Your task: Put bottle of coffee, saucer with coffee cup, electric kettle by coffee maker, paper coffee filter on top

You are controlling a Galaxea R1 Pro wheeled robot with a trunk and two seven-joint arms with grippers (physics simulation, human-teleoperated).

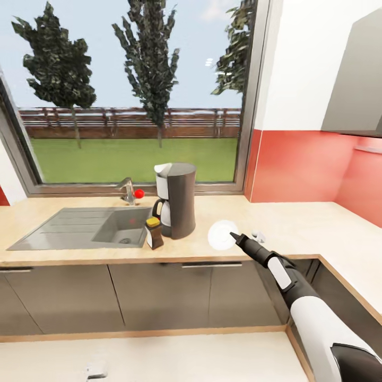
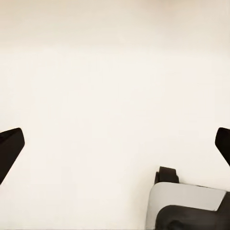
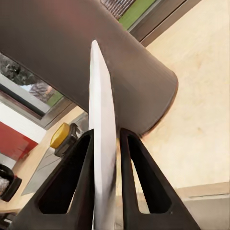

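The coffee maker [image 1: 179, 200] stands on the kitchen countertop [image 1: 297, 225] right of the sink, and its dark body [image 3: 120, 72] looms close in the right wrist view. The bottle of coffee [image 1: 154, 232] with its yellow cap [image 3: 60, 135] stands against its front left. My right gripper [image 1: 234, 236] is shut on the saucer [image 1: 220, 234], held on edge just right of the coffee maker; the plate shows edge-on [image 3: 101, 120] between the fingers. A tiny white thing [image 1: 258, 233], perhaps the coffee cup, lies beside the gripper. My left gripper [image 2: 115, 143] is open over pale floor. The filter is out of view.
A grey sink [image 1: 85, 227] with a faucet [image 1: 128, 190] lies left of the coffee maker under a big window. The red backsplash [image 1: 302, 167] and the counter turn a corner at the right. A dark object [image 3: 7, 181], probably the kettle, sits cropped at the edge of the right wrist view.
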